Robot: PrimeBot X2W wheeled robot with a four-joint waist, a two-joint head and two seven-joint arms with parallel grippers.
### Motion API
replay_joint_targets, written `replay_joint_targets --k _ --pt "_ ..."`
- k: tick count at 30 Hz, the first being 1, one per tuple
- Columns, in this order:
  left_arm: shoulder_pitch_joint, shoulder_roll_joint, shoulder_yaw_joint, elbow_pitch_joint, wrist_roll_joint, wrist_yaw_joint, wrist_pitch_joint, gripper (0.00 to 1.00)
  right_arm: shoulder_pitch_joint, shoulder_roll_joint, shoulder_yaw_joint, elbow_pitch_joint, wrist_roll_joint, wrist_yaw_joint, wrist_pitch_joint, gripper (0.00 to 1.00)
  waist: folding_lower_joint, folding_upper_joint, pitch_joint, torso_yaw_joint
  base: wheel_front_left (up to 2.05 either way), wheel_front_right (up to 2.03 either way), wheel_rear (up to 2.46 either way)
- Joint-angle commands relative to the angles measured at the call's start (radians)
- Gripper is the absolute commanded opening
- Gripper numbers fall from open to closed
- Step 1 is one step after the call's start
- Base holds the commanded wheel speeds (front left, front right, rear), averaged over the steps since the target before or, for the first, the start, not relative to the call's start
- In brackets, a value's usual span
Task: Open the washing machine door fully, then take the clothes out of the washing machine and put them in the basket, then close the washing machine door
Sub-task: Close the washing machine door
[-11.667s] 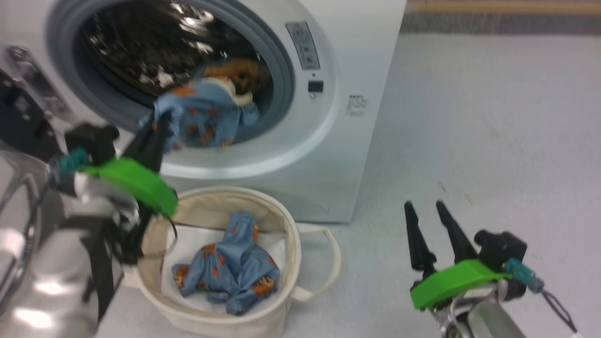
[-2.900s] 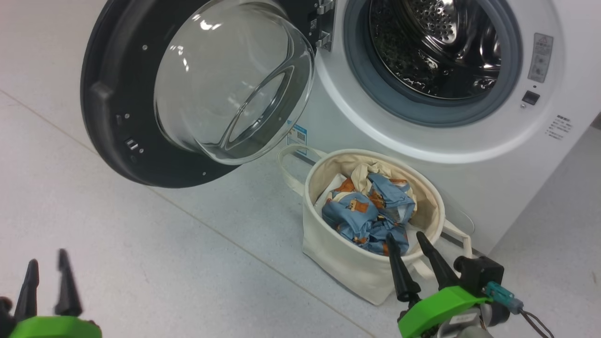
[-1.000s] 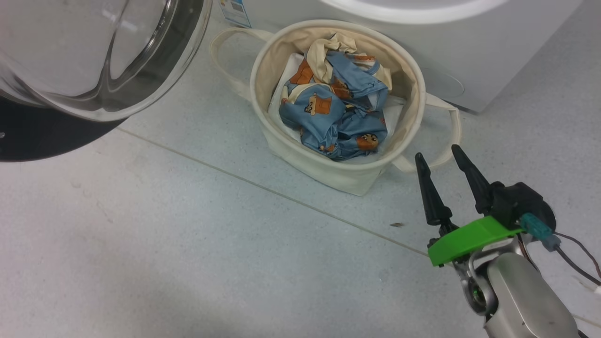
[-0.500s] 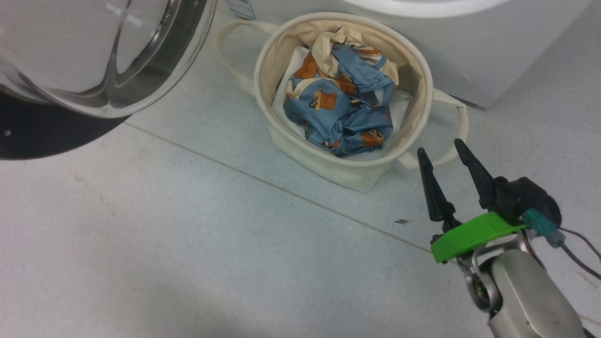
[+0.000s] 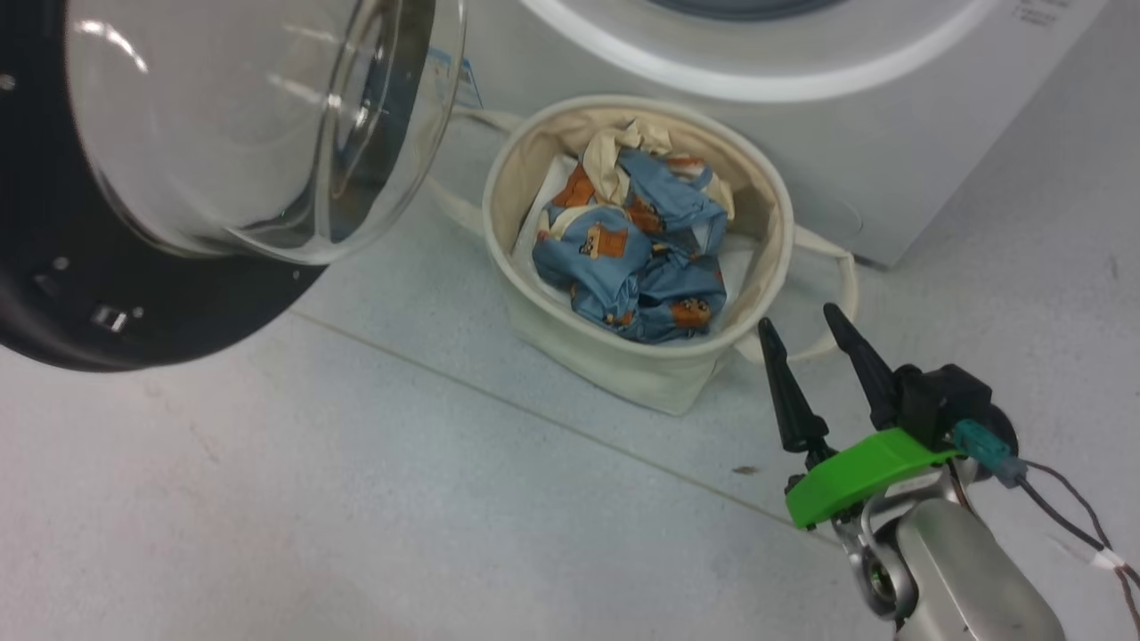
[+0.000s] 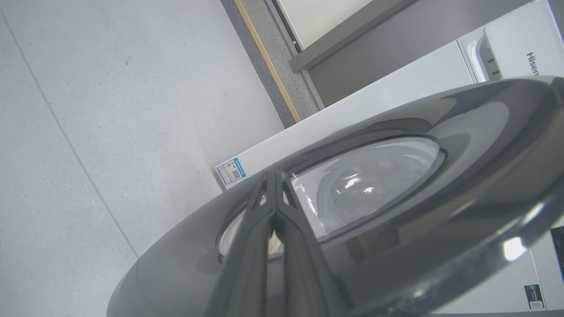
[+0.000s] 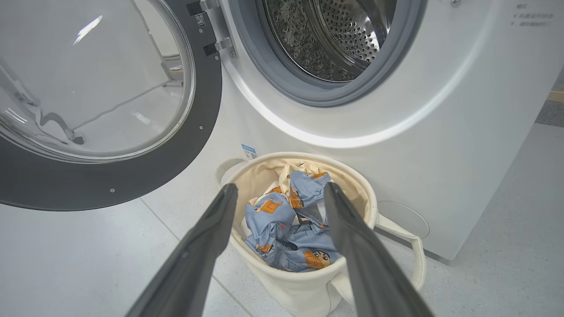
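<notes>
The washing machine door [image 5: 53, 294] stands swung open at the left, with a black rim and a clear glass dome. The white washing machine [image 5: 802, 133] is behind the basket, and its steel drum [image 7: 339, 39] looks bare inside. The cream basket [image 5: 623, 365] sits on the floor before it, holding the blue bear-print clothes [image 5: 632, 258]. My right gripper [image 5: 799, 315] hangs open just right of the basket's near rim, nothing between its fingers. In the left wrist view my left gripper [image 6: 272, 174] is shut, its tips close against the door's glossy outer face [image 6: 484, 123].
Pale grey floor tiles [image 5: 356, 499] with a seam line spread before the basket. A basket loop handle [image 5: 842, 276] sticks out toward my right gripper. A grey skirting and wall [image 6: 282, 79] run behind the washer. A cable [image 5: 1069, 507] trails from my right wrist.
The head camera has moved, so more of the door's black rim and the washer's front now show. My right gripper stays open beside the basket. The clothes lie as before.
</notes>
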Motion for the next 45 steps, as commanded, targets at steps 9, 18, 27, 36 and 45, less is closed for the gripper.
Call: replay_joint_targets --k 9,18,27,36,45 --pt "0.163 0.002 -0.009 -0.298 -0.030 -0.007 0.007 0.00 0.028 0.038 0.044 0.040 0.047 0.001 -0.029 1.00 -0.0001 0.0000 -0.143 -0.005 0.00 0.00 0.00" --pt "0.277 -0.098 -0.090 -0.521 -0.004 0.015 -0.005 0.00 0.082 0.061 0.023 0.034 0.067 0.001 -0.030 1.00 -0.0001 0.0000 -0.231 -0.020 0.00 0.00 0.00" --pt "0.330 -0.246 -0.163 -0.560 -0.018 0.022 -0.047 0.00 0.115 0.075 0.007 0.027 0.071 0.001 -0.030 1.00 -0.0001 0.0000 -0.281 -0.085 0.00 0.00 0.00" --pt "0.296 -0.349 -0.234 -0.505 0.021 0.005 -0.106 0.00 0.122 0.079 0.003 0.018 0.072 0.001 -0.030 1.00 -0.0001 0.0000 -0.292 -0.192 0.00 0.00 0.00" --pt "0.197 -0.375 -0.233 -0.352 0.056 -0.004 -0.183 0.00 0.113 0.080 -0.011 0.002 0.063 0.001 -0.030 1.00 -0.0001 0.0000 -0.263 -0.319 0.00 0.00 0.00"
